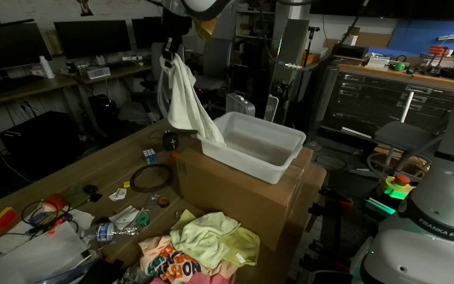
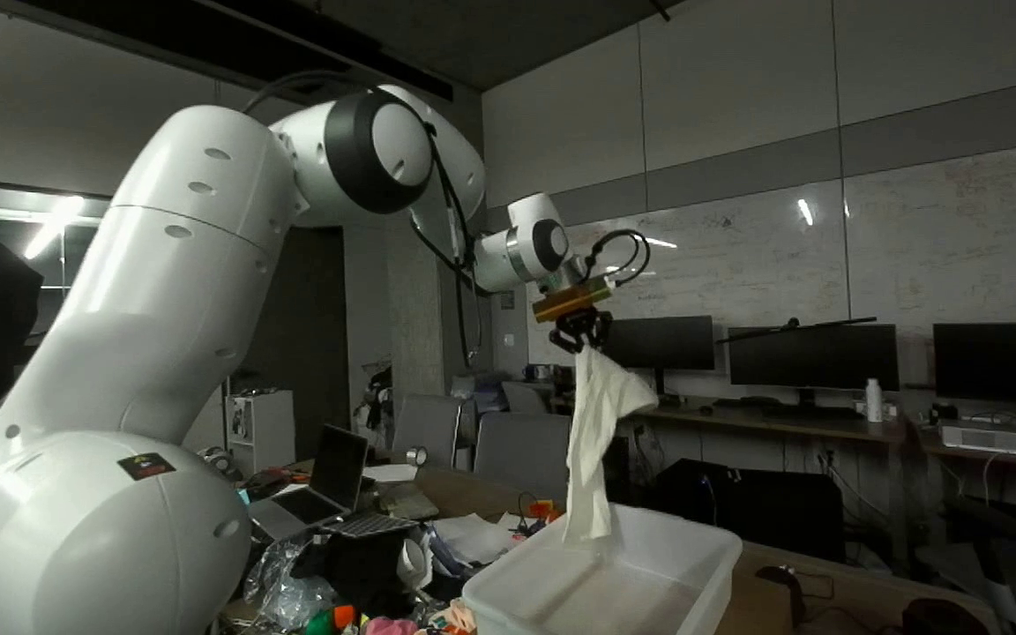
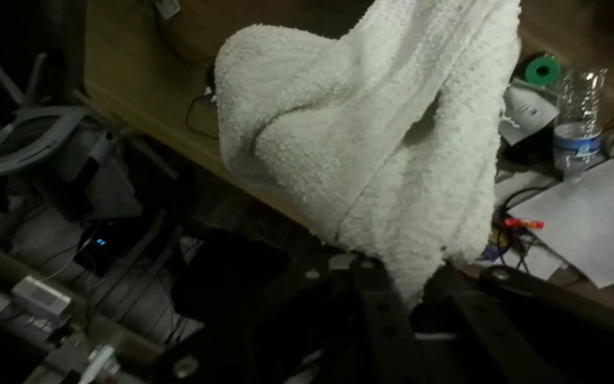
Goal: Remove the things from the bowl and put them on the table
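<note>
In both exterior views we saw gripper [image 2: 580,344] pinching white towel [image 2: 592,432] by top, cloth hanging, lower end inside white tub [image 1: 242,161]. Tub stood on cardboard box [image 1: 235,193]. In exterior view, we noted cloth pile [image 1: 205,240] on table [image 1: 112,165], near side of box; bottle [image 1: 106,232] lay left.

The wooden table [image 1: 112,169] carries a cardboard box [image 1: 231,193], a puzzle cube [image 1: 149,156] and crumpled cloths [image 1: 201,240].

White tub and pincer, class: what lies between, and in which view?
A cream cloth hangs from the pincer toward the white tub, in both exterior views.
</note>
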### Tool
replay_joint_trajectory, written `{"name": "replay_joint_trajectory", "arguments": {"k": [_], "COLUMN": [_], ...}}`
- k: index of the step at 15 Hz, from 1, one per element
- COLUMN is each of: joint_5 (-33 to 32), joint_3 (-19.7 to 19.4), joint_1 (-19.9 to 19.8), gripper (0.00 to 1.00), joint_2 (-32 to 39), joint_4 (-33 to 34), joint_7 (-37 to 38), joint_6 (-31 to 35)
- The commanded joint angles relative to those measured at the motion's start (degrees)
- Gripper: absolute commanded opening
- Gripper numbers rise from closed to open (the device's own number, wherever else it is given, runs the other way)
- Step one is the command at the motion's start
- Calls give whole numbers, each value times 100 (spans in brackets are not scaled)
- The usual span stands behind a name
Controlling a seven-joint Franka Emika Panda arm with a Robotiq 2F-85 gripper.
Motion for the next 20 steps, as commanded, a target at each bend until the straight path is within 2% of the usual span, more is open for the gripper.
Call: {"name": "replay_joint_trajectory", "arguments": {"k": [1,4,6,7,10,14,15,16,17,20], "joint_5": [-666,-1053,-878,-544,1001,2625,2844,2902,2844,2471], "joint_3": [-192,-22,184,296,520,559,540,527,518,512], "joint_1": [372,546,622,660,763,749,726,710,696,668], "gripper": [3,3,3,3,3,3,3,35,36,59], "joint_2": [-1200,-1747,-2022,-2097,-2109,-1936,-1894,-1905,-1898,-1918], "joint_4": [-986,-1324,-1514,-1577,-1605,-1357,-1319,-1310,-1312,-1376], "joint_7": [1051,1817,1768,1574,781,87,18,-85,-156,-161], "joint_6": [542,438,195,65,-366,-1275,-1533,-1779,-1947,-2168]}}
